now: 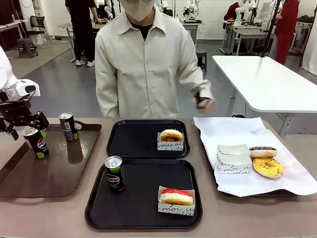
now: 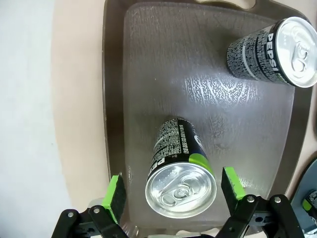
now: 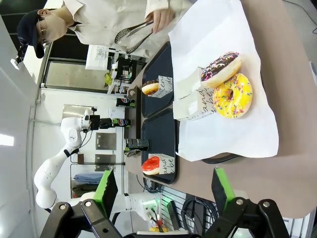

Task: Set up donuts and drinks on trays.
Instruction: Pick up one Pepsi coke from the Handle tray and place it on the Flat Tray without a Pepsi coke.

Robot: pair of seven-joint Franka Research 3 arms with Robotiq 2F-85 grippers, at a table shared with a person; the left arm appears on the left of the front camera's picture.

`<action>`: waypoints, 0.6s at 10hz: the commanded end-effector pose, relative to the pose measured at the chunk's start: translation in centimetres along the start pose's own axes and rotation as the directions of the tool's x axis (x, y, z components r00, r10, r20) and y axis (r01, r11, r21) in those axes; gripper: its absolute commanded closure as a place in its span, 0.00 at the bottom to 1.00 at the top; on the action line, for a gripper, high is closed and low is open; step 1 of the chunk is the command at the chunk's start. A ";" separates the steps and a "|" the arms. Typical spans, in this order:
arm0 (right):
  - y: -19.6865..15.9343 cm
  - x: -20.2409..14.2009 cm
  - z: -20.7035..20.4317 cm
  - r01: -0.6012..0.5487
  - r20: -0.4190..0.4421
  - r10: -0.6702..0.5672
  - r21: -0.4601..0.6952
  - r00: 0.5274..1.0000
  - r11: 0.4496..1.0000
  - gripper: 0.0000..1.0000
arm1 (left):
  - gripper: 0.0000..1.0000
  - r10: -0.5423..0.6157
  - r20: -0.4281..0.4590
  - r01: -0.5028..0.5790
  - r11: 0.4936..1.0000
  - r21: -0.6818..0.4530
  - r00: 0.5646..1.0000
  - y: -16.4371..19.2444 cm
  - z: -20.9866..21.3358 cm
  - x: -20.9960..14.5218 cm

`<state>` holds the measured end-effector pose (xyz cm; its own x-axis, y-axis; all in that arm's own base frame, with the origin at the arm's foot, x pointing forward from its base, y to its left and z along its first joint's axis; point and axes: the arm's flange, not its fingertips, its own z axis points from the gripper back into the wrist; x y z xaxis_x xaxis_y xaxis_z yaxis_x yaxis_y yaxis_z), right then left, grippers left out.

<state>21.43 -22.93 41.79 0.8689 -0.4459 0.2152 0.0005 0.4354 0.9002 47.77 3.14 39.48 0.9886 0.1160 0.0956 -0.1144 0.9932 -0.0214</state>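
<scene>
My left gripper [image 2: 174,192] is open, its green pads [image 2: 116,196] on either side of the silver top of a black Pepsi can [image 2: 181,171] without touching it. In the front view this gripper [image 1: 25,125] hovers over that can [image 1: 37,144] on the brown tray [image 1: 44,181]. A second can [image 1: 68,127] stands behind it. The near black tray [image 1: 143,198] holds a can [image 1: 114,173] and a boxed red donut [image 1: 177,198]. A boxed golden donut [image 1: 171,138] sits on the far black tray [image 1: 133,141]. My right gripper [image 3: 164,187] is open and holds nothing, off the table's right end.
A white-paper-lined tray [image 1: 233,131] at the right carries empty paper boxes [image 1: 234,157], a chocolate sprinkled donut [image 1: 263,151] and a yellow donut [image 1: 268,167]. The person [image 1: 148,64] stands across the table, holding tongs [image 3: 133,32] near the far black tray.
</scene>
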 end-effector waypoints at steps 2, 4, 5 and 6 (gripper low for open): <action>-0.1 0.0 0.0 -0.012 0.002 0.012 0.016 1.000 1.000 0.00 | 0.00 0.013 0.017 -0.013 1.000 0.006 1.000 -0.4 -1.1 0.1; -0.1 0.0 0.0 -0.012 0.002 0.012 0.016 1.000 1.000 0.00 | 0.00 0.023 -0.003 -0.023 1.000 -0.002 1.000 -0.5 -2.0 0.4; -0.1 0.0 0.0 -0.012 0.002 0.012 0.016 1.000 1.000 0.00 | 0.00 0.029 -0.002 -0.029 1.000 -0.009 1.000 -0.5 -2.2 0.5; -0.1 0.0 0.0 -0.012 0.002 0.012 0.016 1.000 1.000 0.00 | 0.00 0.032 -0.004 -0.032 0.999 -0.016 0.999 -0.6 -2.2 0.7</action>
<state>21.43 -22.93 41.79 0.8689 -0.4458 0.2152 0.0004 0.4354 0.9002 48.24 2.99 37.44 0.9898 0.1194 0.0773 -0.1180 0.9928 -0.0220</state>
